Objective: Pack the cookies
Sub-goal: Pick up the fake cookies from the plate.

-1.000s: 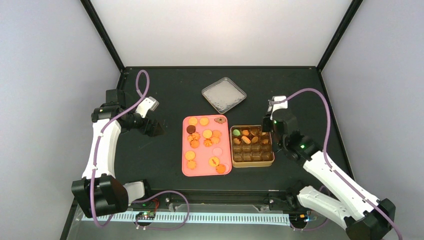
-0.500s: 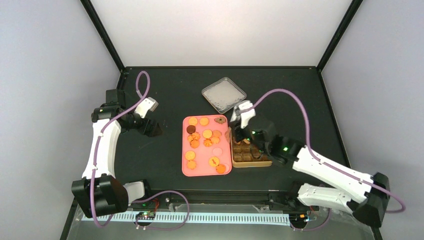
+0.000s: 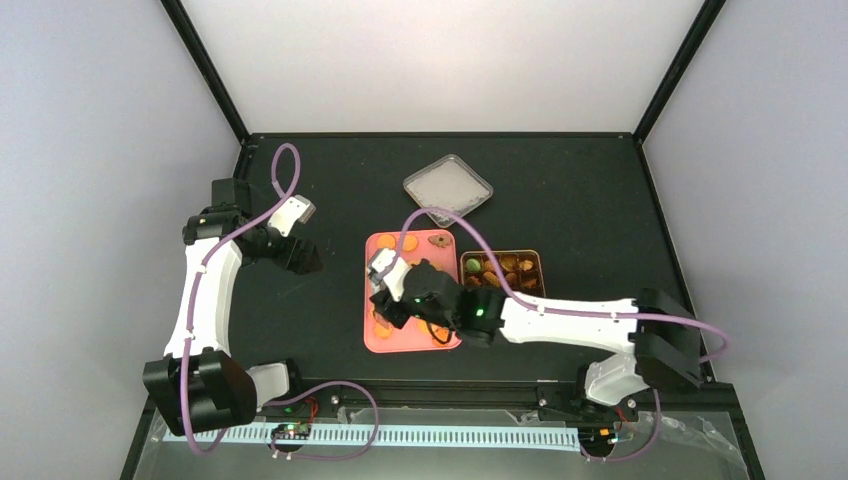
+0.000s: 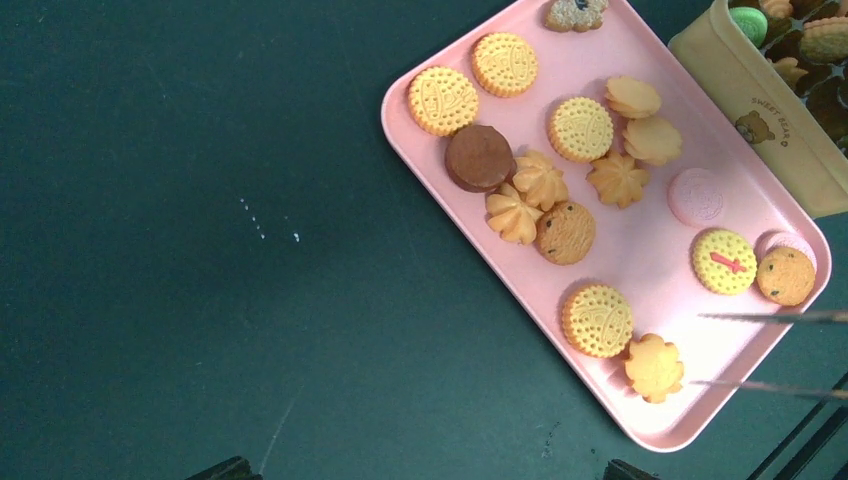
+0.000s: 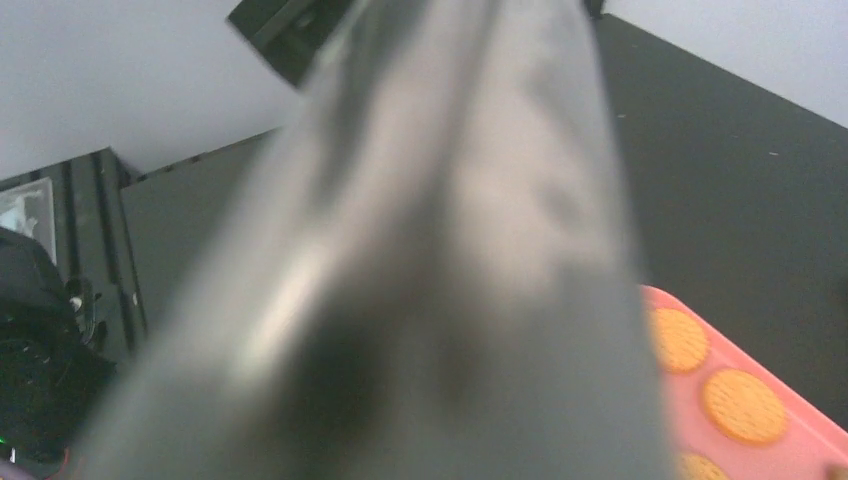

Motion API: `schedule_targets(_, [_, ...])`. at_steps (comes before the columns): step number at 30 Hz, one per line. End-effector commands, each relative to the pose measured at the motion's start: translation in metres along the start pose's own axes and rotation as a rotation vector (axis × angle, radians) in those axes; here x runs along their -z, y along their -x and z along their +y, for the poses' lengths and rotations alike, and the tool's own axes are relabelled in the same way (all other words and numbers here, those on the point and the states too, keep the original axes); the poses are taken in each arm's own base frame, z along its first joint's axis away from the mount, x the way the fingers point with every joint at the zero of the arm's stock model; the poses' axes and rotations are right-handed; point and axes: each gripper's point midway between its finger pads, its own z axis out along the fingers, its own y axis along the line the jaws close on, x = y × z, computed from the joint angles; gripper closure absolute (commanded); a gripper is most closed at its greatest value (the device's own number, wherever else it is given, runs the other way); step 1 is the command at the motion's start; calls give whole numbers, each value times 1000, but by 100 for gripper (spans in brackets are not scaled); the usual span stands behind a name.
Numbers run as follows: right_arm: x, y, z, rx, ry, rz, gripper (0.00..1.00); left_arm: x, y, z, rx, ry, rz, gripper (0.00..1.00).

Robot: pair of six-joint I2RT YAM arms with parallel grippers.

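The cookies [image 4: 581, 129] lie on a pink tray [image 4: 640, 250]; most are orange-golden, one is dark brown [image 4: 479, 157] and some are pale pink [image 4: 697, 196]. More cookies [image 3: 497, 265], one of them green [image 4: 749, 24], sit in the gold tin [image 3: 538, 262] to the tray's right. My right gripper [image 3: 386, 300] reaches across the tray's left half, shut on the metal tongs [image 5: 430, 250], which blur and fill the right wrist view. The tongs' two thin tips [image 4: 775, 316] show apart over the tray's near corner. My left gripper [image 3: 304, 258] is open and empty, left of the tray.
A clear square lid [image 3: 448, 189] lies behind the tray. My right arm [image 3: 560, 315] stretches low in front of the tin. The cage's black posts and grey walls close in the black table [image 3: 600, 190].
My right arm has swung left from the tin, across the tin's front, to the left half of the pink tray. The left arm has not moved.
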Motion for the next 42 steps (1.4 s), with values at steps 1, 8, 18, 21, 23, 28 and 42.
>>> schedule_targets(1, [-15,23,27,51,58,-79,67,7,3,3,-3,25,-14,8])
schedule_targets(8, [-33,4,23,92,21,-32,67,9,4,1,-9,19,-16,8])
schedule_targets(18, [-50,-30,26,100,38,50,65,11,5,-2,-18,7,-14,8])
schedule_targets(21, [-49,-35,28,95,53,64,64,12,5,-3,-24,6,-16,8])
schedule_targets(23, [-46,-36,31,86,79,55,64,11,6,-2,-24,7,-15,8])
schedule_targets(28, [-38,-36,38,66,130,37,64,11,6,-2,-19,0,-16,8])
schedule_targets(42, [-35,-41,31,55,120,37,73,11,8,-3,-18,-5,-22,8])
